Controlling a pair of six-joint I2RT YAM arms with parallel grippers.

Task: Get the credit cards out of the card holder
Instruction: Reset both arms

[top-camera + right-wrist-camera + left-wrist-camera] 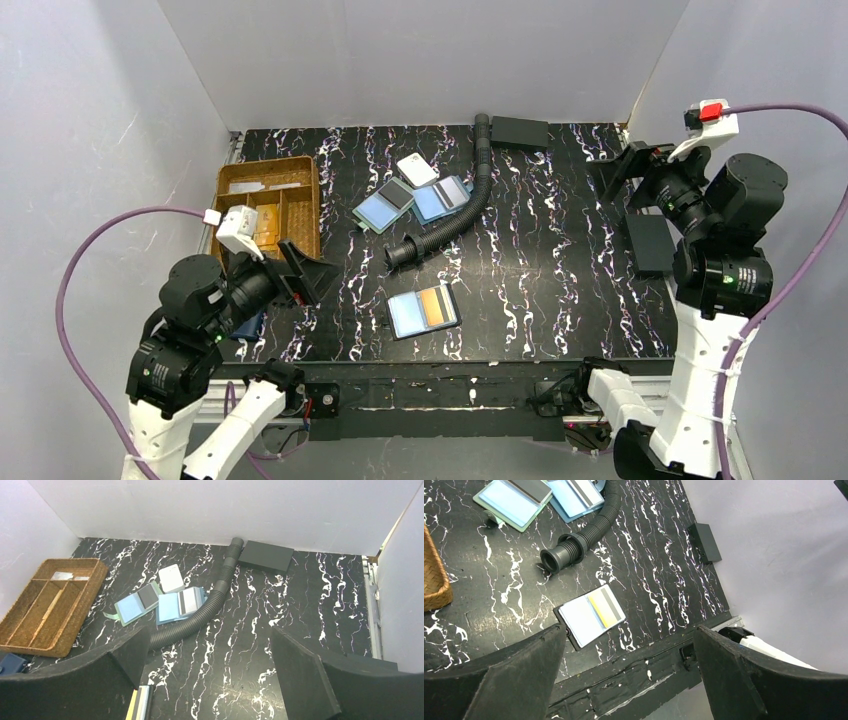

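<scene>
The card holder [425, 333] lies open and flat near the table's front edge, in the middle. A pale light blue card [405, 314] sits in its left half and an orange-to-tan card [438, 306] in its right half. The left wrist view shows the holder [564, 623] with the blue card [580, 620] and the orange card [600, 606]. My left gripper [305, 272] is open and empty, above the table to the holder's left; its fingers frame the table's front edge in the left wrist view [629, 645]. My right gripper [622, 170] is open and empty, high at the back right.
Two overlapping blue-and-dark rectangles [385, 207] and a white tag [417, 168] lie at the back, beside a black corrugated hose [455, 212]. A wicker tray [300, 170] stands at the left. Black boxes sit at the back [520, 131] and right [650, 245]. A navy pouch [10, 663] lies by the tray.
</scene>
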